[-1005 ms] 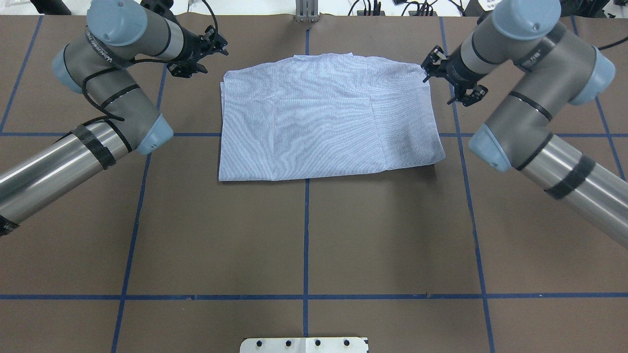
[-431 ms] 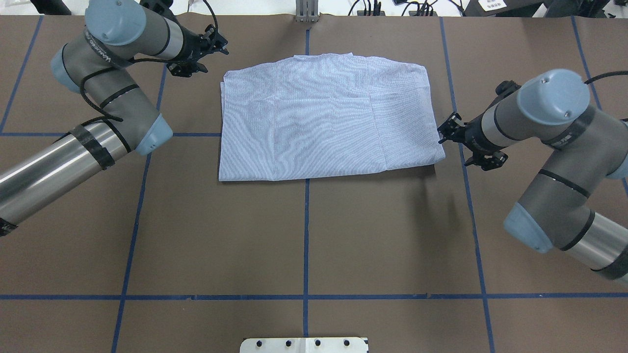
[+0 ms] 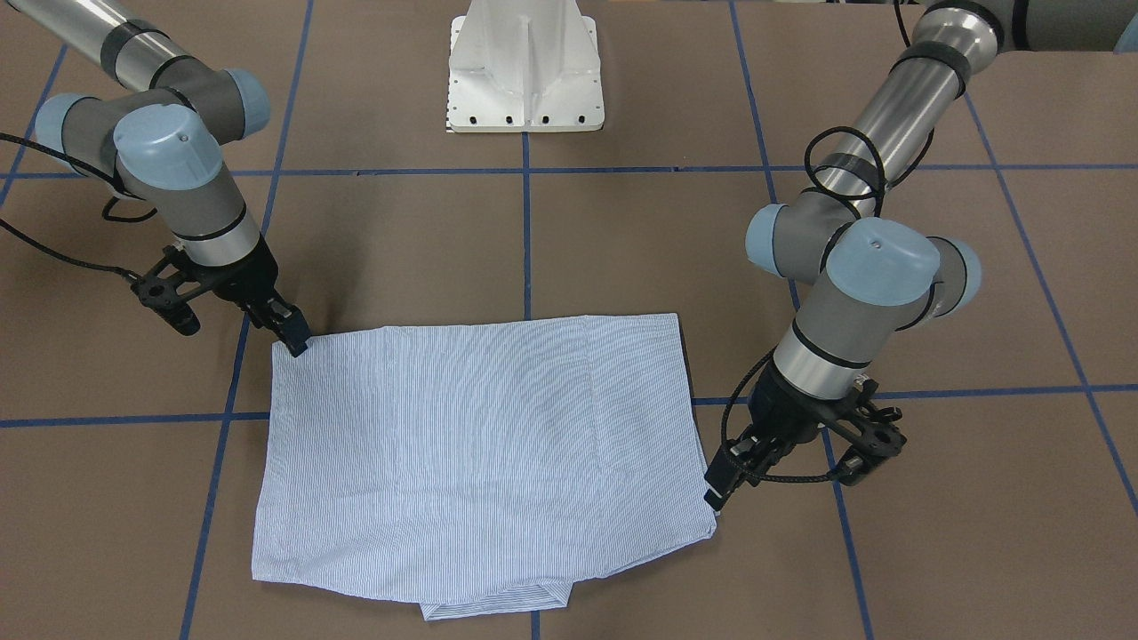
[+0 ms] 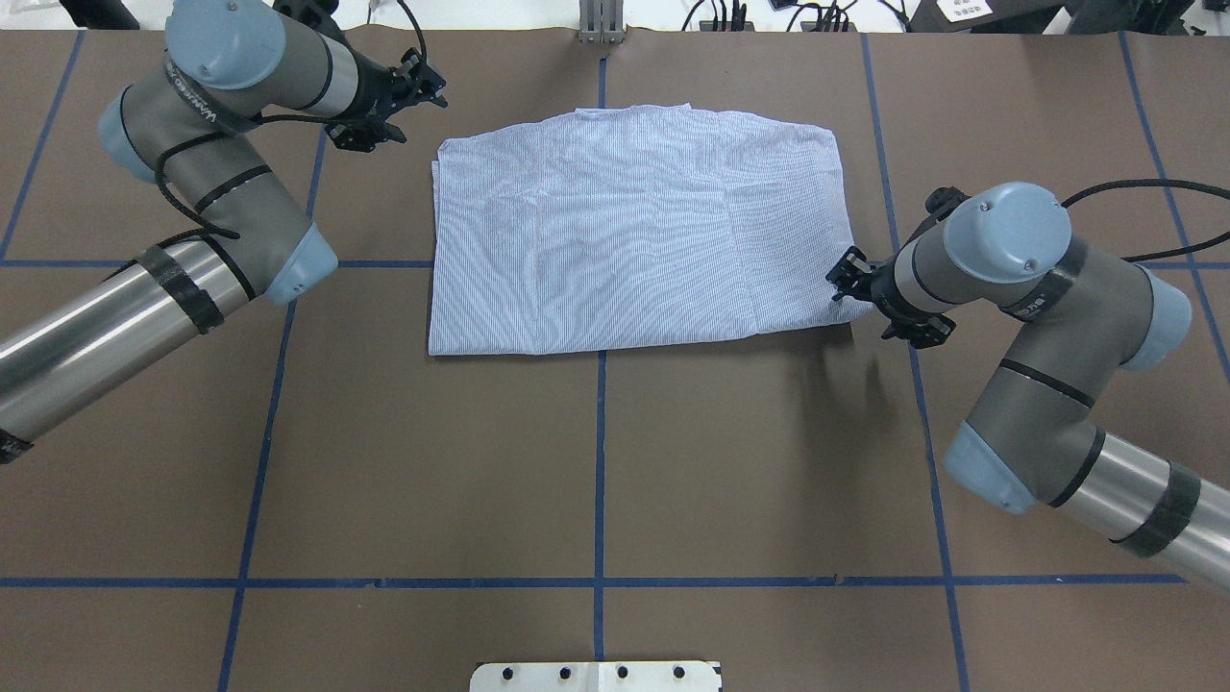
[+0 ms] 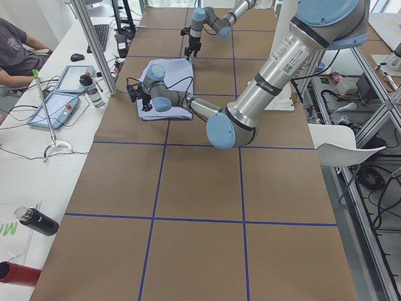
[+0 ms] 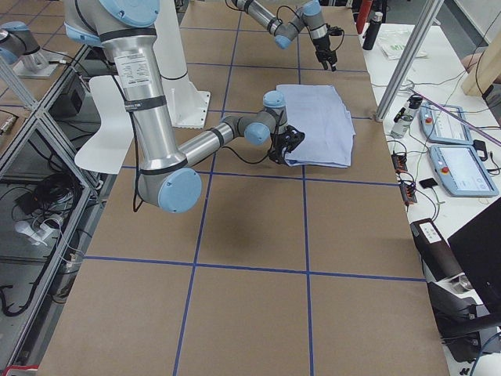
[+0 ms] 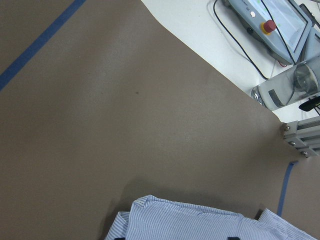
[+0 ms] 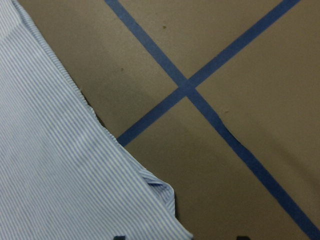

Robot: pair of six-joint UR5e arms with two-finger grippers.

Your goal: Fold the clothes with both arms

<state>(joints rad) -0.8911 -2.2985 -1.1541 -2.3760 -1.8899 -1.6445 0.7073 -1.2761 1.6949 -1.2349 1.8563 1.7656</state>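
Across the workspace: brown paper table cover (image 4: 413, 461), blue tape grid. Far centre: folded striped shirt (image 4: 634, 240), lying flat. Alongside: white side desk (image 5: 31, 169) with control tablets (image 6: 460, 168). My left gripper (image 4: 389, 111), fingers spread, is just off the shirt's far corner. My right gripper (image 4: 879, 308), fingers spread, is at its near corner.

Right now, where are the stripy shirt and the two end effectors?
shirt (image 4: 634, 240), overhead exterior view, middle of the cloth.
left end effector (image 4: 389, 111), overhead exterior view, between its fingertips.
right end effector (image 4: 879, 303), overhead exterior view, between its fingertips.
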